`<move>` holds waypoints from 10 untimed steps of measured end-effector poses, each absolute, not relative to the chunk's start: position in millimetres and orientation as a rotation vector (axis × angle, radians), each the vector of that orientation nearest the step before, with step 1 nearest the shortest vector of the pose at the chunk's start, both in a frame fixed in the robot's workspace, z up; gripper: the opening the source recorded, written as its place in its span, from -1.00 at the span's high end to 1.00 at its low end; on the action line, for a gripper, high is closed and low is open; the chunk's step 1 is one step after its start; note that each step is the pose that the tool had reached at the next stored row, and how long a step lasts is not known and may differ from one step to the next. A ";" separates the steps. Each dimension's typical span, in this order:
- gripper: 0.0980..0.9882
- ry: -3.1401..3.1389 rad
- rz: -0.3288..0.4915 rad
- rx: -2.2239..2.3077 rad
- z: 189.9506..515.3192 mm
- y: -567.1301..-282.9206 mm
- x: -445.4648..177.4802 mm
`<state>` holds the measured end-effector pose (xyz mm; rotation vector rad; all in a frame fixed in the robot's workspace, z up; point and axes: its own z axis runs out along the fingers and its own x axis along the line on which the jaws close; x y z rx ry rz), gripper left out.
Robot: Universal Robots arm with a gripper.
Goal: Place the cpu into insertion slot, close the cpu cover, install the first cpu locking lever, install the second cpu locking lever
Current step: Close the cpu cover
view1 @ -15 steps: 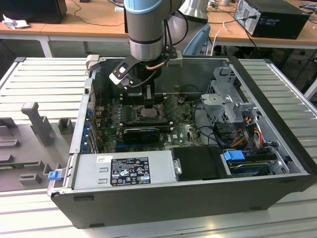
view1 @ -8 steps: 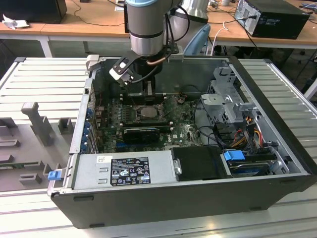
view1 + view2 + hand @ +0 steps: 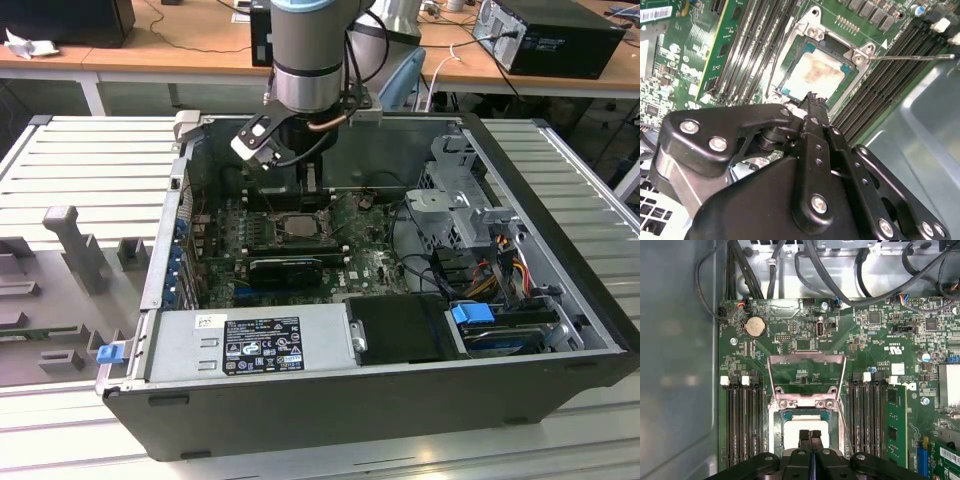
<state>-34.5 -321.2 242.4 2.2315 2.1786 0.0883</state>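
We saw a grey robot arm (image 3: 310,50) hanging over an open computer case (image 3: 380,395), near the upper middle of the exterior view. The case sat on a ribbed grey metal worktop (image 3: 80,150).

In the first wrist view the black claw (image 3: 810,436) had its two fingers pressed together, with nothing visible between them. Its tips were just above the cpu (image 3: 790,429). The cpu, a flat pale square with a dull, smeared metallic face, sat in the insertion slot (image 3: 773,420). That slot was a silver-rimmed socket on the green motherboard (image 3: 732,365), between rows of long black memory slots (image 3: 742,425). The cpu cover (image 3: 807,357), a thin silver frame with a large square opening, stood open beyond the slot.

In the second wrist view a thin wire locking lever (image 3: 912,56) stuck out sideways, apparently unlatched.

We judged the cpu to be light, stiff and fragile, best held by its edges. The cover looked like thin, springy sheet metal, best pushed at its free edge.
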 end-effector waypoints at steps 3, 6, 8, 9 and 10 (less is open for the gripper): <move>0.98 2.179 0.086 2.234 253.3 -321.2 -34.5; 0.98 2.178 0.080 2.232 275.4 -321.1 -34.4; 0.98 2.178 0.079 2.233 282.5 -321.1 -34.2; 0.98 2.178 0.079 2.233 282.6 -321.1 -33.2; 0.98 2.178 0.079 2.233 282.6 -321.0 -30.9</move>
